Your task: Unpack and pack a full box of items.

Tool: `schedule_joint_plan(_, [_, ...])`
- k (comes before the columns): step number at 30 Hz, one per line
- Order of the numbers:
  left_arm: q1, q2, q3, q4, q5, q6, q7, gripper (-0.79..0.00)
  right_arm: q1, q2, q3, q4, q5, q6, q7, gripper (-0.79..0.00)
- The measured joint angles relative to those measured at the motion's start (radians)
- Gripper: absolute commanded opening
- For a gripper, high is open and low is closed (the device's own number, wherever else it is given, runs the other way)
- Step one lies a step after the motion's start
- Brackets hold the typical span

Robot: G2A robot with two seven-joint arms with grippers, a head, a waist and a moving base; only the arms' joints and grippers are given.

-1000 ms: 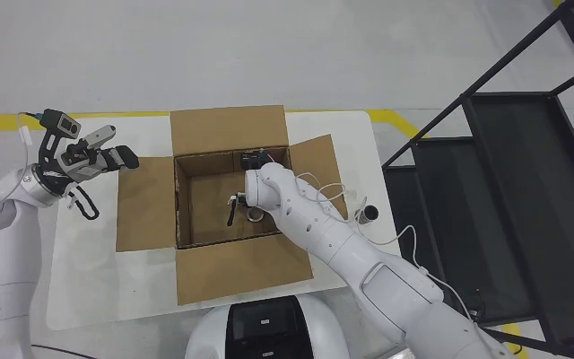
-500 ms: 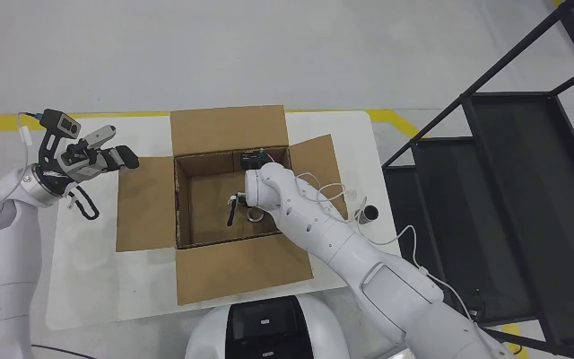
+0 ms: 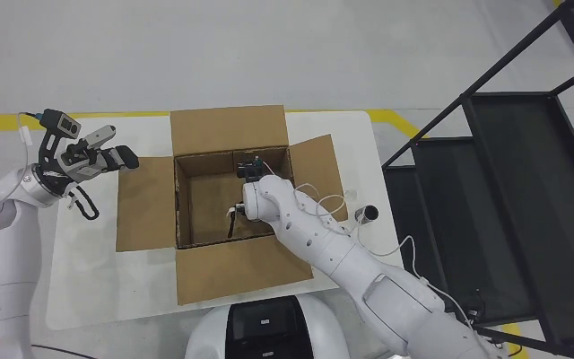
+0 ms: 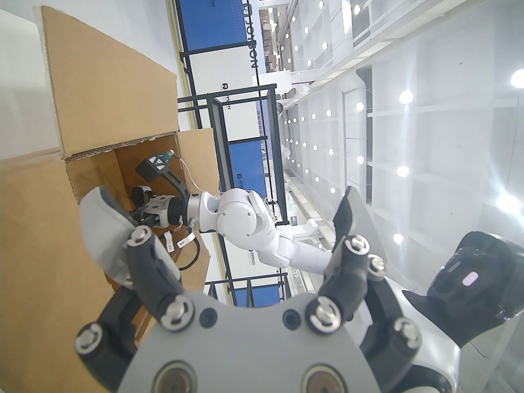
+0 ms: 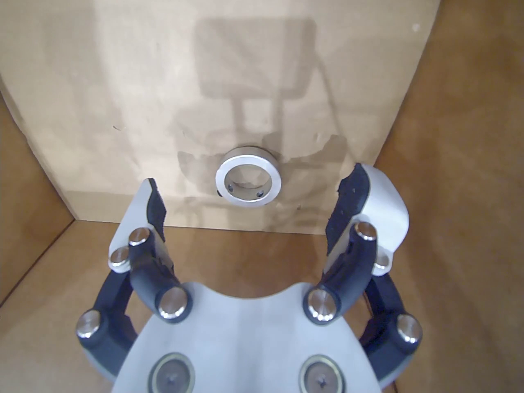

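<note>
An open cardboard box [image 3: 229, 131] stands in the middle of the white table [image 3: 90, 269]. My right gripper [image 3: 234, 215] is down inside it, open [image 5: 249, 202]. A silver metal ring [image 5: 249, 181] lies flat on the box floor, just beyond the fingertips and centred between them, touching neither. My left gripper [image 3: 122, 159] hangs open and holds nothing, above the table to the left of the box's left flap [image 3: 143, 208]. In the left wrist view the left gripper [image 4: 225, 222] faces the box [image 4: 106, 83] and the right arm [image 4: 241, 222] reaching into it.
A small dark cylinder [image 3: 369, 214] lies on the table beside the box's right flap. All four box flaps are folded outward. A black metal stair frame [image 3: 484, 179] stands to the right of the table.
My right arm has shifted slightly inside the box, its wrist moving a little to the left and nearer. The left arm has not moved.
</note>
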Motion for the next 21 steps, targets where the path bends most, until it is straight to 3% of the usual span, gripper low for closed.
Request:
schedule_joint_plan(4, [0.000, 0.000, 0.000, 0.000, 0.000, 0.000, 0.000, 0.000, -0.017, 0.013, 0.033, -0.035, 0.002, -0.031, 0.039, -0.003])
schedule_joint_plan(6, [0.000, 0.000, 0.000, 0.000, 0.000, 0.000, 0.000, 0.000, -0.026, 0.020, 0.048, -0.045, -0.008, -0.041, 0.054, -0.055])
schedule_joint_plan(8, [0.000, 0.000, 0.000, 0.000, 0.000, 0.000, 0.000, 0.000, -0.031, 0.025, 0.060, -0.044, -0.015, -0.040, 0.059, -0.194])
schedule_joint_plan(10, [0.000, 0.000, 0.000, 0.000, 0.000, 0.000, 0.000, 0.000, -0.031, 0.027, 0.073, -0.038, -0.014, -0.042, 0.058, -0.219])
schedule_joint_plan(11, [0.000, 0.000, 0.000, 0.000, 0.000, 0.000, 0.000, 0.000, -0.031, 0.027, 0.077, -0.034, -0.012, -0.045, 0.056, -0.311])
schedule_joint_plan(15, [0.000, 0.000, 0.000, 0.000, 0.000, 0.000, 0.000, 0.000, -0.021, 0.025, 0.083, -0.004, -0.005, -0.052, 0.049, -0.385])
schedule_joint_plan(21, [0.000, 0.000, 0.000, 0.000, 0.000, 0.000, 0.000, 0.000, -0.001, 0.011, 0.067, 0.055, 0.007, -0.060, 0.032, -0.419])
